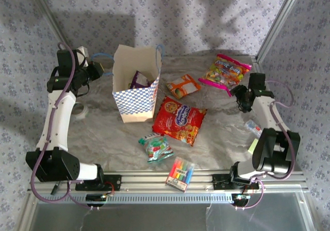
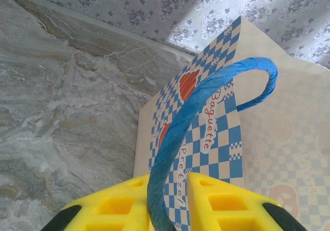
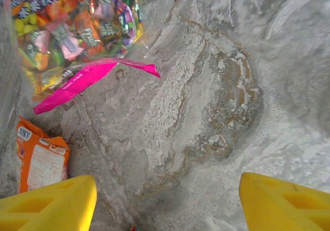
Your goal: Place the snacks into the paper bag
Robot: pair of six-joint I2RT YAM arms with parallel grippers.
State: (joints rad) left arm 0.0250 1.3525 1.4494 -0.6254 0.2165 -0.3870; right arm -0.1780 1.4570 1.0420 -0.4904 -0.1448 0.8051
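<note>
Paper bag stands toward the far left of the table, its blue cord handle pinched in my narrowed left end effector. A purple packet sits inside. Rightward lie the green packet, red cookie bag, orange-white packet and pink-edged candy bag, all loose. I judge them light, crinkly and slippery; I'd pinch a sealed edge. My right end effector, wide and empty, hovers beside the candy bag's near corner.

Paper bag: tan, blue-white checkered band, blue cord handle. Cookie bag: red. Candy bag: pink-edged, multicoloured. Small packet: orange-white. Tabletop: grey marbled.
</note>
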